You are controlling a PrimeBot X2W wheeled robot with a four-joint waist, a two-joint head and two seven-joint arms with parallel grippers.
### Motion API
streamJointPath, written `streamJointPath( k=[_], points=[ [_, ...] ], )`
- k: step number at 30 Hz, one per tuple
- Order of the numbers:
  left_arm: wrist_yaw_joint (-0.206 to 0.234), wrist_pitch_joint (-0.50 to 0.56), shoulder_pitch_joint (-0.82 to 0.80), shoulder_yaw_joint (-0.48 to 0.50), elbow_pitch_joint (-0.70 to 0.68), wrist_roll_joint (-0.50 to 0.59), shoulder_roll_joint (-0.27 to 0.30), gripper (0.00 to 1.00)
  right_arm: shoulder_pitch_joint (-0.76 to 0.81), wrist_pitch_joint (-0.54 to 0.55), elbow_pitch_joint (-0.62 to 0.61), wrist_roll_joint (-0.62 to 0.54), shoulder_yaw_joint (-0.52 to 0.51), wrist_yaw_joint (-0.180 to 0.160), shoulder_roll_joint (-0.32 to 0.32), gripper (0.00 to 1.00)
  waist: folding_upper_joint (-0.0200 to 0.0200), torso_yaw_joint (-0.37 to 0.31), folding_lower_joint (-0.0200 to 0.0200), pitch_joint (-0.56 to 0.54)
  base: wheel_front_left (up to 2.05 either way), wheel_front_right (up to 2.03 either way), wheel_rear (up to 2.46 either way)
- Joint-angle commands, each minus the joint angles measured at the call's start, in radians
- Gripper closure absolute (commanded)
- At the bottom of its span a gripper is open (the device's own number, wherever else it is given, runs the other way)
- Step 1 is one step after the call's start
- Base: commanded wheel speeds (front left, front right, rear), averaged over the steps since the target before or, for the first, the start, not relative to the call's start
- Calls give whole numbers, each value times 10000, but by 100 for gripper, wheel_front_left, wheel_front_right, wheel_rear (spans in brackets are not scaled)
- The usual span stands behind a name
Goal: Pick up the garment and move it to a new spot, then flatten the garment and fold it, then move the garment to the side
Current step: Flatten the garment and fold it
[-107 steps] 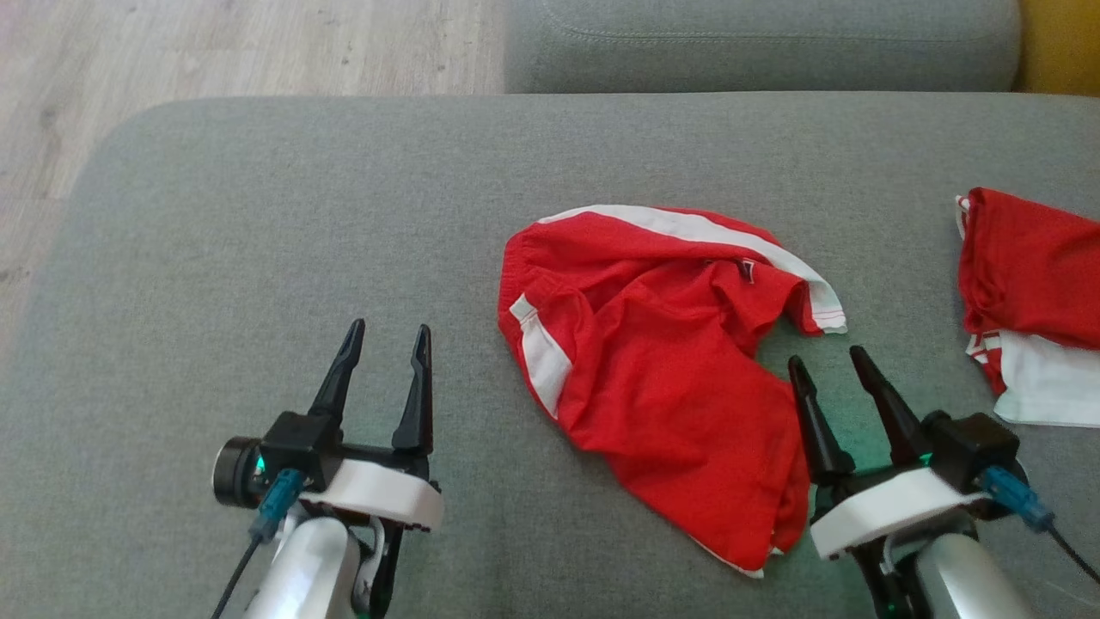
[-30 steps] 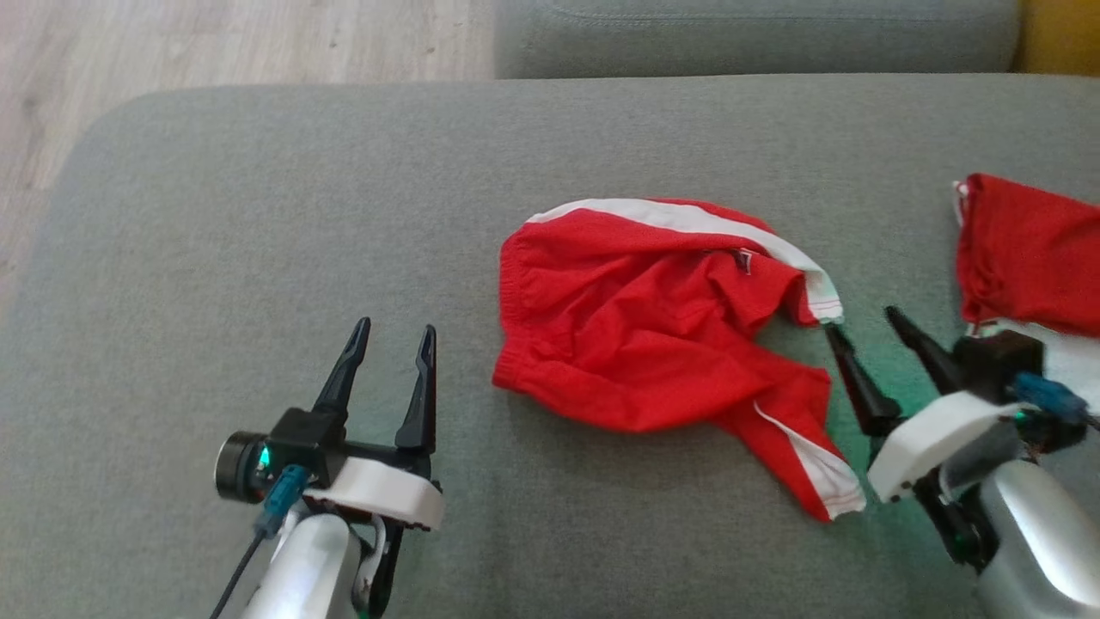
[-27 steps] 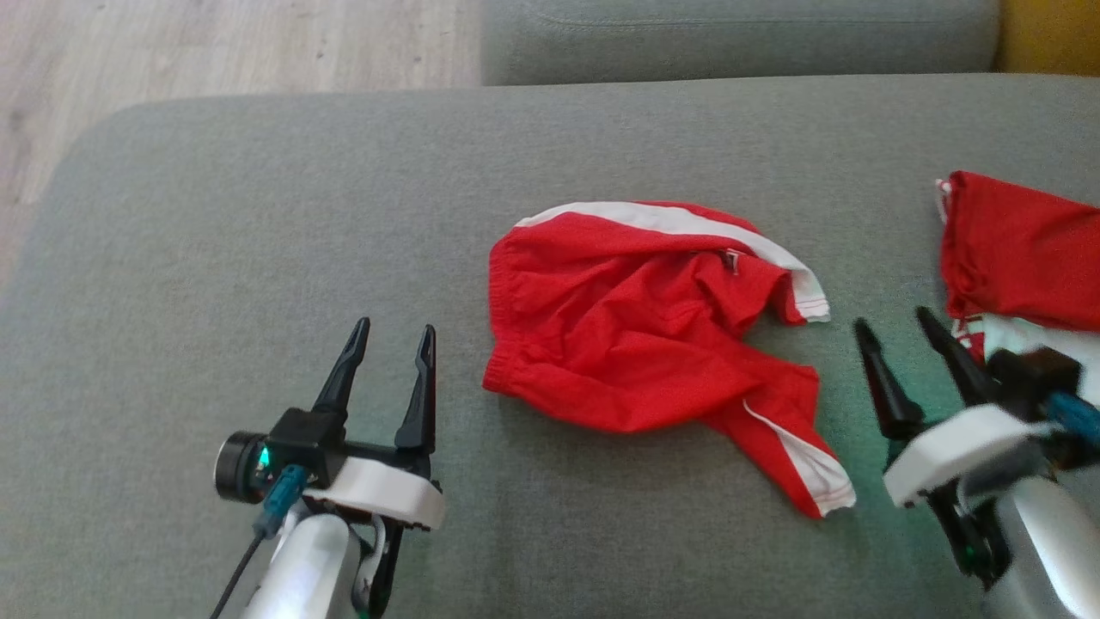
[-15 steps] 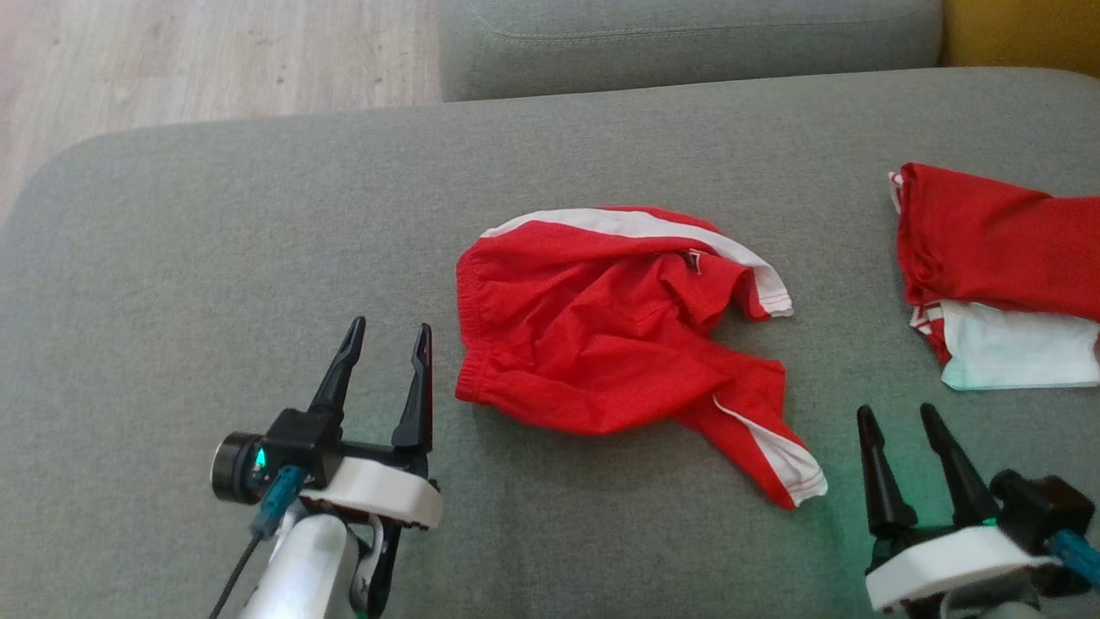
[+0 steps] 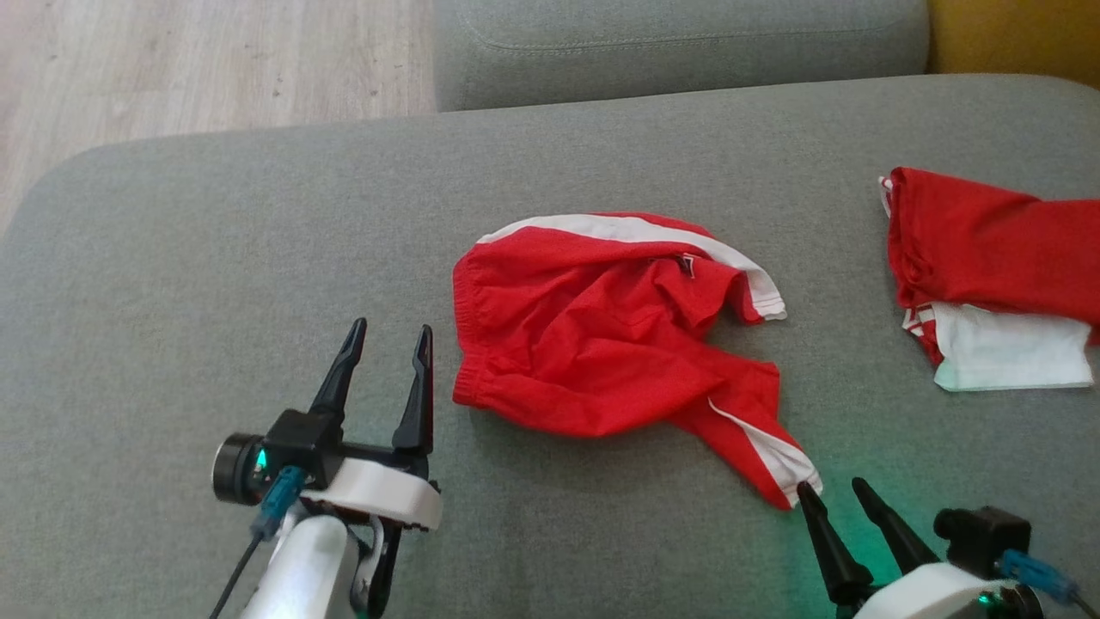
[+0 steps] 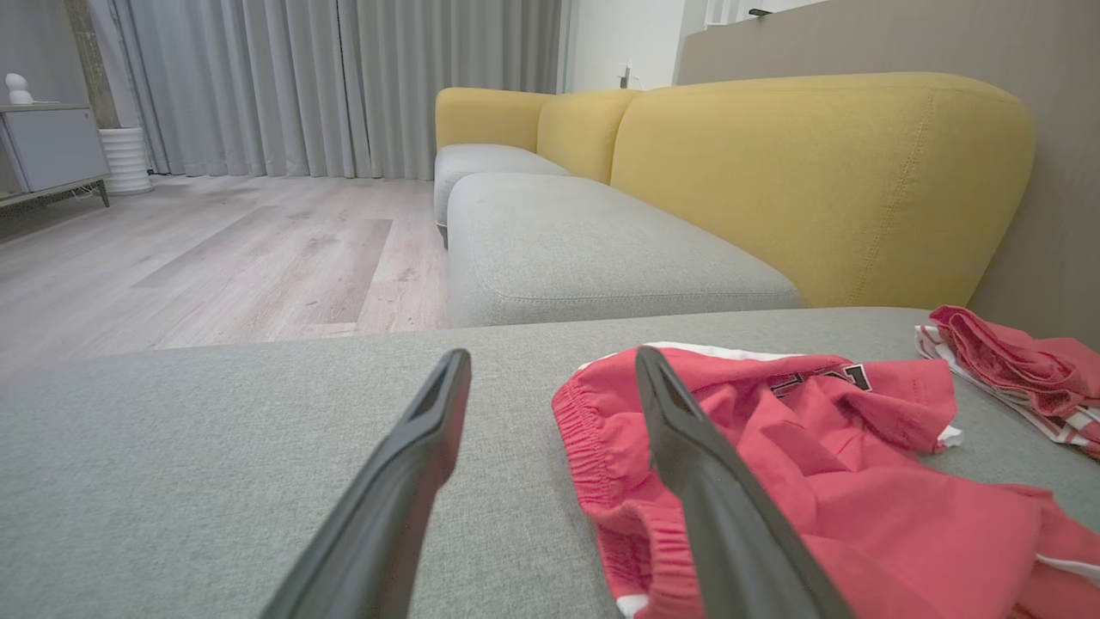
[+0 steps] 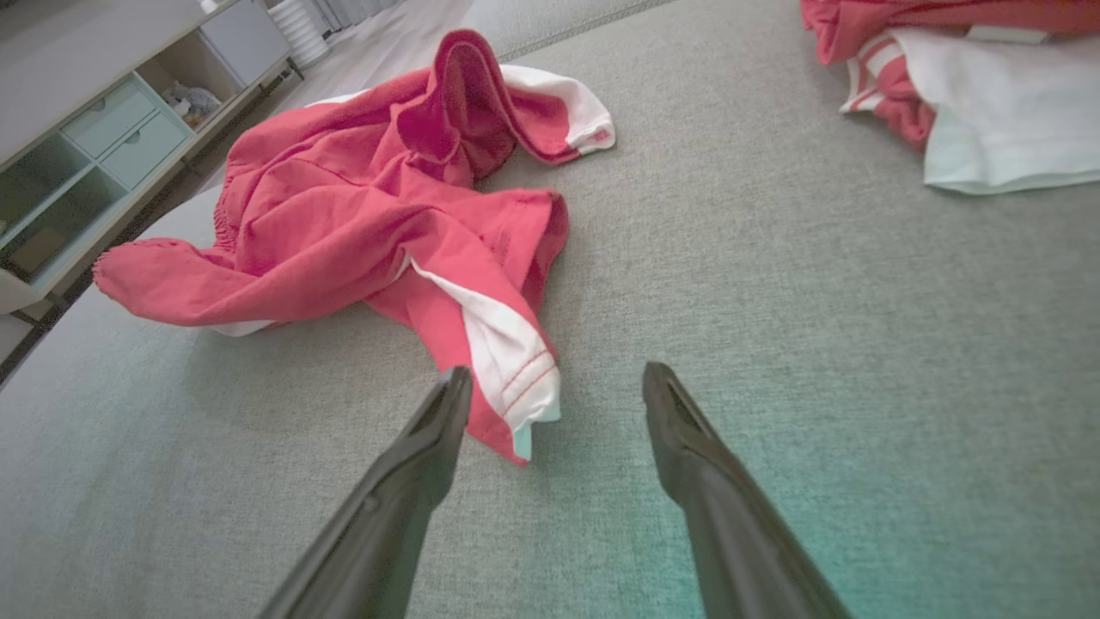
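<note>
Right claw (image 5: 831, 487): withdrawn nearward, jaws apart, tips beside striped hem of garment (image 5: 601, 344). Left claw (image 5: 390, 327): apart, empty. Garment: crumpled, mid sofa seat (image 5: 215, 258). Flattening: best pinch hem and waistband, pull outward.

Garment (image 5: 601, 344) shifted; R claw (image 5: 831, 487) withdrew.

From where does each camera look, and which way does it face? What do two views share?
Head view: on the head, facing forward and down at the grey cushion; left end effector and right end effector show, open.
Left wrist view: low, facing along its own fingers toward a yellow sofa back.
Right wrist view: higher, facing down past its own fingers at the red shorts.
Shared: both wrist views show those shorts.
</note>
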Motion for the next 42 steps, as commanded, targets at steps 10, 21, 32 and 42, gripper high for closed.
streamJointPath(
  k=[10, 21, 32, 42],
  points=[
    [-28, -95, -221, 303, -258, 8, 107, 0, -579, 31, 77, 71, 634, -9, -286, 0, 0, 275, 1, 43, 0, 0, 0],
    [-41, -95, -273, 307, -173, 39, 170, 0, -1008, -191, 437, -97, 641, -9, -272, 100, 0, 423, 1, 254, 0, 0, 0],
    [-409, 361, -179, -255, 611, 594, 1082, 0, -1294, -308, 453, -181, 250, -9, -437, 100, 0, 346, 1, 349, 0, 0, 0],
    [-1033, 838, -814, -2112, 1077, 1410, 1921, 0, -1459, -274, 515, -285, 180, -9, -454, 100, 0, 414, 1, 492, 0, 0, 0]
  ],
)
